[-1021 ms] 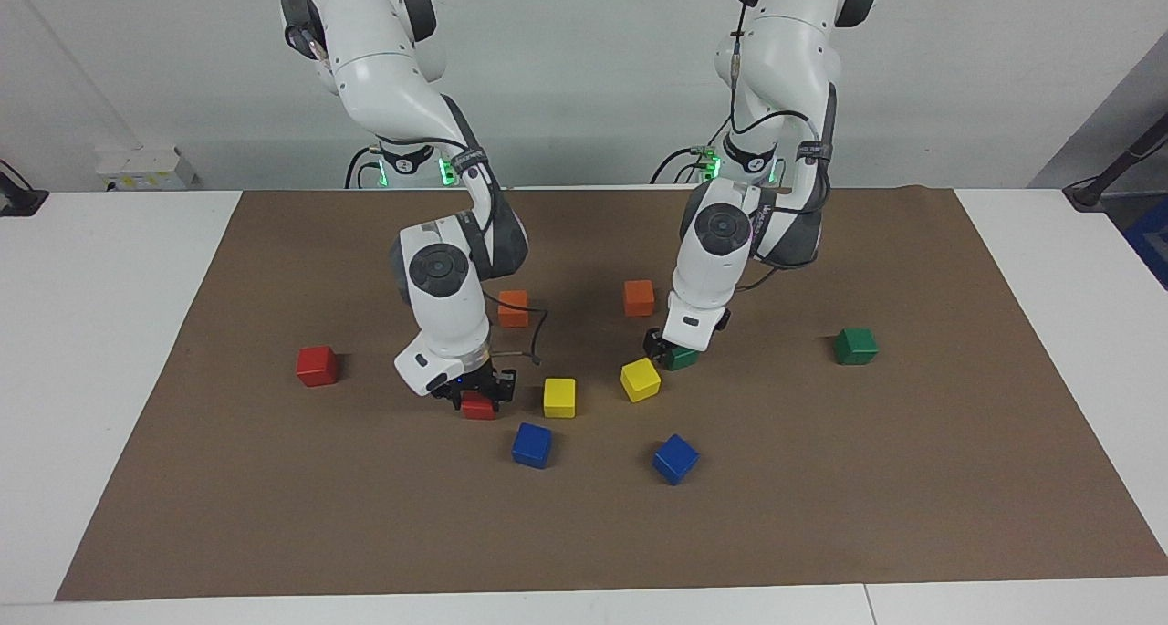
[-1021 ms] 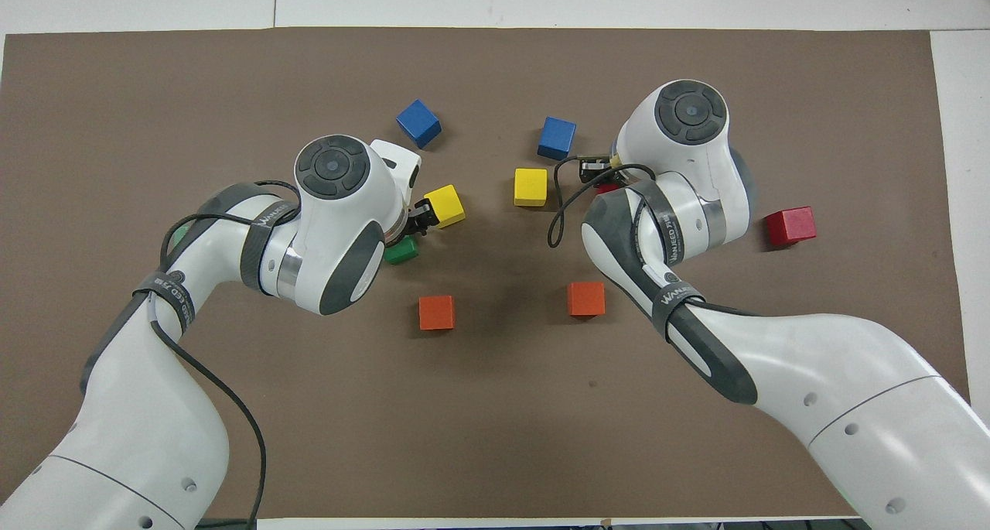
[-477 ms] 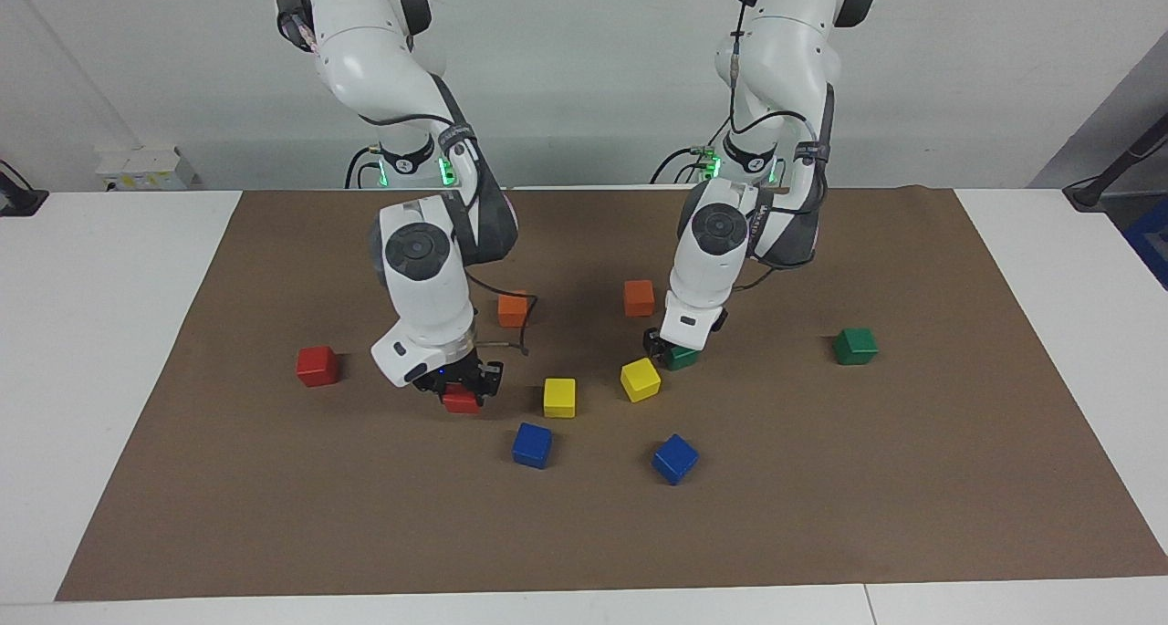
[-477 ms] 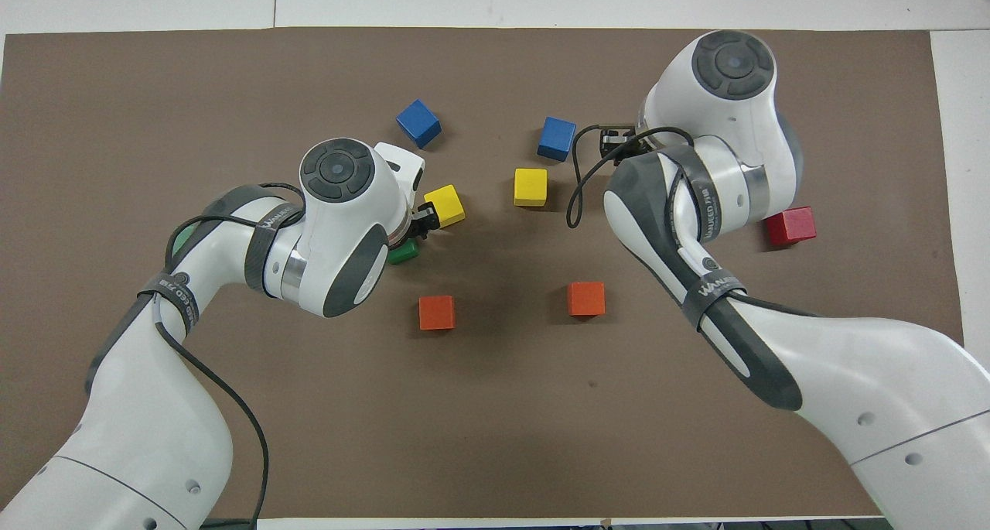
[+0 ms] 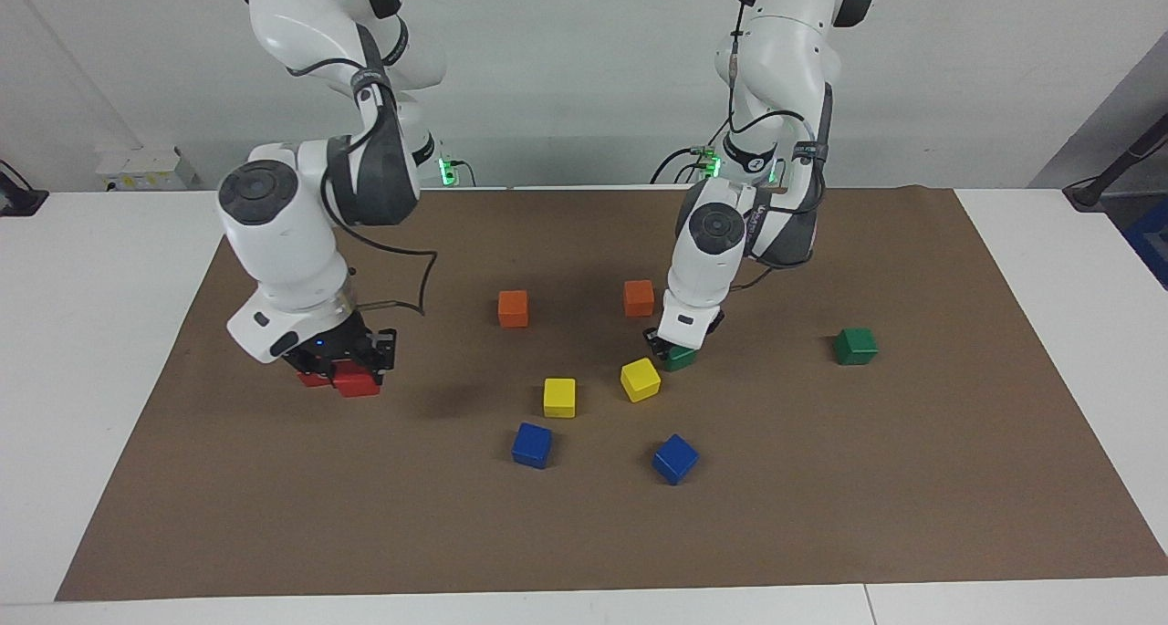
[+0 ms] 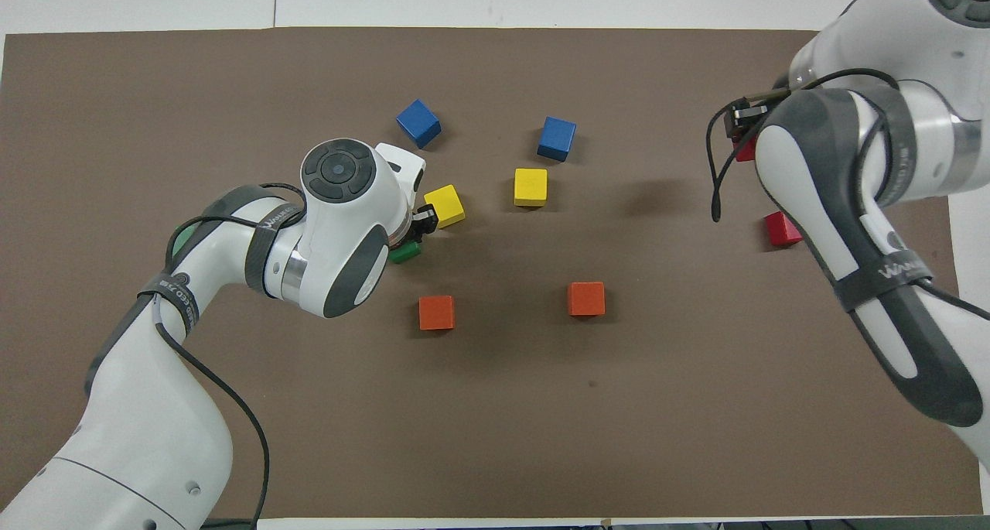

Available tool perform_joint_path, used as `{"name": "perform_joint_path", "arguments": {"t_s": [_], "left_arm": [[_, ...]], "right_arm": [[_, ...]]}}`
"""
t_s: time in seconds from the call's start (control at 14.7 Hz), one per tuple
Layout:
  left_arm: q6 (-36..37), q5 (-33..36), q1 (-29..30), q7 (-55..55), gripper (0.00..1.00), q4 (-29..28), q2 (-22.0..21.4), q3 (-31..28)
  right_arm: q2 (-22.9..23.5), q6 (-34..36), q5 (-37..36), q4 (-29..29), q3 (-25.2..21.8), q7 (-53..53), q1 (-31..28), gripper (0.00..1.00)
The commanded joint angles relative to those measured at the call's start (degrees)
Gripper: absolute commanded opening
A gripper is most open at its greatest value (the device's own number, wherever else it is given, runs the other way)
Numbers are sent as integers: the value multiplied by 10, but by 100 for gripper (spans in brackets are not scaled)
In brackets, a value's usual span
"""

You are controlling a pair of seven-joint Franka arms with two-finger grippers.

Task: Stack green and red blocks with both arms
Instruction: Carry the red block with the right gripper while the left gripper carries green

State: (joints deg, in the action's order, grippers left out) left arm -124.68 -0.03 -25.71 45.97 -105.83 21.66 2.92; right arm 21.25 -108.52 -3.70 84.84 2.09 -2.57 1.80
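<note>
My right gripper is shut on a red block, which hangs high over the mat, well above the second red block. In the overhead view the held red block peeks out under the right gripper, and the second red block lies by the arm. My left gripper is down on the mat, shut on a green block. That green block shows under the left gripper. The other green block sits alone toward the left arm's end.
A yellow cube lies almost against the left gripper, and another yellow cube is nearby. Two blue cubes lie farther from the robots. Two orange cubes lie nearer to them. A brown mat covers the table.
The right arm has carried its red block toward its own end of the table, high above the second red block. The left gripper has closed on the green block.
</note>
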Motion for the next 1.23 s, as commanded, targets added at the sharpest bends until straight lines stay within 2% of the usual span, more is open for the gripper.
{"name": "perform_joint_path", "arguments": {"t_s": [0.0,0.2,0.48,0.75,1.16], "left_arm": [[64,-5,28,-47,0,2,-46,-6],[130,-5,81,-145,0,0,-89,-8],[173,-5,173,-283,0,-3,-123,-9],[161,-5,247,-436,0,-7,-125,-8],[110,-3,285,-529,0,-26,-128,-10]], "right_arm": [[-68,-4,-1,89,6,-69,-26,0],[-104,-24,2,157,6,-105,-50,0],[-148,-106,4,270,6,-110,-84,0],[-141,-120,4,287,6,-106,-116,0],[-131,-159,8,303,6,-105,-119,0]]}}
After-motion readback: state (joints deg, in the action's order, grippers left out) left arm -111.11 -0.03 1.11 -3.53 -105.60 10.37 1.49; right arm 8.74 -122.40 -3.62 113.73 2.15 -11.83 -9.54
